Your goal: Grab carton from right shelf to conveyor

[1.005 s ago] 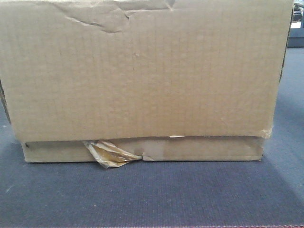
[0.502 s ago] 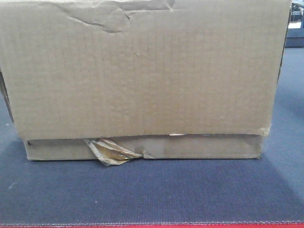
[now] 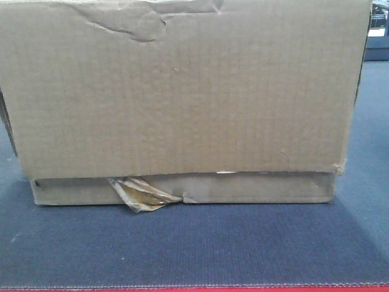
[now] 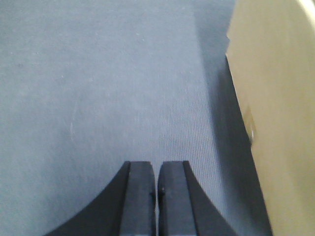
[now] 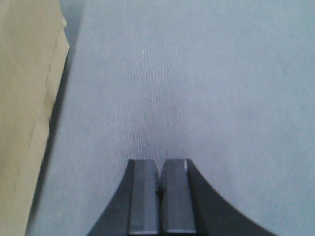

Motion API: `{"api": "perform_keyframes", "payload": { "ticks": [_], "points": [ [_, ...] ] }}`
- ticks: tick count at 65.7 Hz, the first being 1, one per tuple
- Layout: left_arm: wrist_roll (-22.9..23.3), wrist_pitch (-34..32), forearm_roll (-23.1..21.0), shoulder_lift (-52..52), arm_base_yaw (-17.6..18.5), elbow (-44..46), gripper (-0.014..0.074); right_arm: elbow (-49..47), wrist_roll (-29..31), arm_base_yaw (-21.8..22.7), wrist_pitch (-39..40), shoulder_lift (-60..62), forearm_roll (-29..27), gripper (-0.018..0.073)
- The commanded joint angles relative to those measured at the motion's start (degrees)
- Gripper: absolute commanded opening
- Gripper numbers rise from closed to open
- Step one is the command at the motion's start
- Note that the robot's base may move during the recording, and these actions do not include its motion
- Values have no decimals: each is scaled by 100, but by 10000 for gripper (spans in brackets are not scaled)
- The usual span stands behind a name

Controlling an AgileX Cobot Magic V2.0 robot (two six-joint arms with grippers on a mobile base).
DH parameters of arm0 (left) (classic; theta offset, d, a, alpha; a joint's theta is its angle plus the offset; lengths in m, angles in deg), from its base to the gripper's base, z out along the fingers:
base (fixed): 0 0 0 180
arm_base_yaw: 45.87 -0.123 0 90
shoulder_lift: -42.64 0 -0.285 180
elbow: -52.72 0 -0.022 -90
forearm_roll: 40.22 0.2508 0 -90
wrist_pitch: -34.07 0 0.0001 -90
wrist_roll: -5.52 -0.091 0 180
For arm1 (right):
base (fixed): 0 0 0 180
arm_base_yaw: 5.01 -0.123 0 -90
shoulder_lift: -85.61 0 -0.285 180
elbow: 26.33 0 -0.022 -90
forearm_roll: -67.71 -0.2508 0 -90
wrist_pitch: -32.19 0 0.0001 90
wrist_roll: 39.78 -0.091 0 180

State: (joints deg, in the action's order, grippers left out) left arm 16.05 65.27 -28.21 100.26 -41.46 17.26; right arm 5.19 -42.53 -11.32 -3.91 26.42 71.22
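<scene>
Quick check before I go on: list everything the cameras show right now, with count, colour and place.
carton: 1, brown cardboard, fills the front view, resting on the belt; creased at top, also seen at the right edge of the left wrist view and the left edge of the right wrist view
tape: 1 torn strip, yellowish, hanging at the carton's lower front edge, left of centre
belt: 1, dark grey-blue, under and around the carton
red strip: 1, red, along the bottom edge of the front view
left gripper: 1, black, shut, over bare belt beside the carton
right gripper: 1, black, shut, over bare belt beside the carton
</scene>
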Motion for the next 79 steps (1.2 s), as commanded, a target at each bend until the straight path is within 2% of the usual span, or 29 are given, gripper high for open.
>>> {"api": "perform_keyframes", "payload": {
  "ticks": [1,10,18,40,79],
  "points": [
    [-30,-698,-34,-603,-19,-656,17,525,-7,28,515,511,44,-70],
    [-30,-1127,14,-1585,-19,-1462,17,1333,-7,28,1041,1377,44,-70],
    [-30,-1305,14,-2359,-19,-1791,15,1783,-7,28,1346,2314,44,-70],
    [-30,-1423,14,-3692,-19,-1842,15,1913,75,28,1643,4234,44,-70],
    [-30,-1422,14,-3892,-19,-1842,15,1913,75,28,1730,4500,44,-70]
  ]
}}
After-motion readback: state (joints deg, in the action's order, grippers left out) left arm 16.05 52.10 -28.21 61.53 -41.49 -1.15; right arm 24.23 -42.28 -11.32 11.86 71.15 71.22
